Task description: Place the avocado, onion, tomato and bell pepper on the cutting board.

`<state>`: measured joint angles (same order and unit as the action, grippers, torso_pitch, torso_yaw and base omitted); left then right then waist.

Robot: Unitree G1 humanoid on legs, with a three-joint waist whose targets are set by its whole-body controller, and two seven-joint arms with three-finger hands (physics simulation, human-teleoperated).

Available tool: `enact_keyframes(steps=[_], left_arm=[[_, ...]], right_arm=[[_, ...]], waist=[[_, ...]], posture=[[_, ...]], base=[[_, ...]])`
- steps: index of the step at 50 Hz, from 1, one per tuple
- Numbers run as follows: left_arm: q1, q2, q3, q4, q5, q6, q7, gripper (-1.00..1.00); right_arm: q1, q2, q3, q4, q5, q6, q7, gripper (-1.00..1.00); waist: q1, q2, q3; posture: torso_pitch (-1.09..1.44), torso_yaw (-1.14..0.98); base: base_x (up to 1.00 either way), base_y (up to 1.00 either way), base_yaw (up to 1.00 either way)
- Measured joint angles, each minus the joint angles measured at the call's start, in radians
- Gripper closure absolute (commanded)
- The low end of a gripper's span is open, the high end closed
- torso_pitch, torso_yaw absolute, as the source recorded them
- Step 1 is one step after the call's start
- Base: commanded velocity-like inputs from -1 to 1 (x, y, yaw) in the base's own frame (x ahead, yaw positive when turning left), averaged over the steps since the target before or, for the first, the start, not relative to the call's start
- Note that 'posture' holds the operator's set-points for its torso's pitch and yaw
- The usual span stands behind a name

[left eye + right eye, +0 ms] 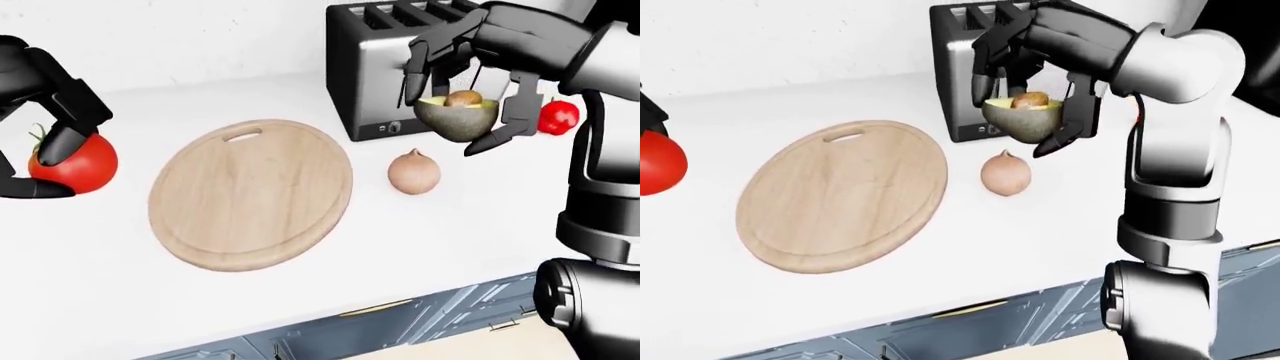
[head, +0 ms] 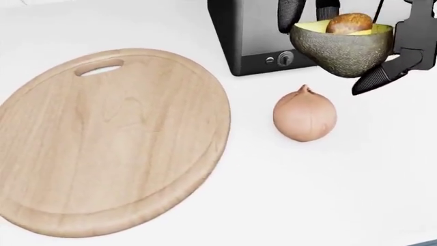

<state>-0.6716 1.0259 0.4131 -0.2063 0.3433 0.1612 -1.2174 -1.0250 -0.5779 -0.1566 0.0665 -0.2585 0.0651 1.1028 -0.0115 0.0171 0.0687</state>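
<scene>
Left-eye view: black right hand (image 1: 470, 94) clamps the pebbly halved avocado (image 1: 457, 116) above the papery round onion (image 1: 414, 172); left hand (image 1: 50, 127) grips the glossy red tomato (image 1: 75, 163) left of the round wooden cutting board (image 1: 250, 195).

In the left-eye view the cutting board (image 1: 250, 193) lies left of the onion (image 1: 413, 172) (toaster (image 1: 378, 75) above it).

bell pepper (image 1: 558, 117) out of view, cutting board (image 2: 102, 138) cropped left — head view
</scene>
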Motion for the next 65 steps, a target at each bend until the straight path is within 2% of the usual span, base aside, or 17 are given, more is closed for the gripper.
enact_keyframes(steps=[4,9,19,39,47,54,65], left_arm=[[0.022,-0.003,0.016,-0.007,-0.005,0.000,0.003,1.00],[0.042,-0.002,0.027,-0.007,-0.014,-0.001,0.010,1.00],[0.064,-0.008,0.038,-0.005,-0.021,-0.010,0.026,1.00],[0.076,-0.031,0.036,-0.002,-0.025,-0.021,0.044,1.00],[0.069,-0.043,0.025,0.001,-0.023,-0.023,0.048,1.00],[0.087,-0.048,0.041,-0.002,-0.026,-0.027,0.049,1.00],[0.096,-0.065,0.040,-0.016,-0.032,-0.026,0.057,1.00]], right_arm=[[-0.007,0.026,0.016,-0.075,0.001,0.039,0.024,1.00],[-0.052,0.060,0.039,-0.074,-0.020,0.057,0.033,1.00],[-0.128,0.156,0.088,0.001,-0.095,-0.023,0.000,1.00],[-0.177,0.331,0.163,0.022,-0.205,-0.075,-0.016,1.00],[-0.189,0.411,0.197,0.081,-0.272,-0.104,-0.063,1.00],[-0.219,0.464,0.211,0.173,-0.321,-0.162,-0.121,1.00],[-0.270,0.523,0.236,0.423,-0.386,-0.275,-0.265,1.00]], waist=[[-0.001,0.001,0.002],[-0.002,0.003,0.003],[-0.004,0.012,0.004],[-0.007,0.021,0.002],[-0.010,0.026,0.002],[-0.013,0.030,0.002],[-0.016,0.037,-0.001]], posture=[[0.00,0.00],[0.00,0.00],[0.00,0.00],[0.00,0.00],[0.00,0.00],[0.00,0.00],[0.00,0.00]], base=[[0.00,0.00,0.00],[0.00,0.00,0.00],[0.00,0.00,0.00],[0.00,0.00,0.00],[0.00,0.00,0.00],[0.00,0.00,0.00],[0.00,0.00,0.00]])
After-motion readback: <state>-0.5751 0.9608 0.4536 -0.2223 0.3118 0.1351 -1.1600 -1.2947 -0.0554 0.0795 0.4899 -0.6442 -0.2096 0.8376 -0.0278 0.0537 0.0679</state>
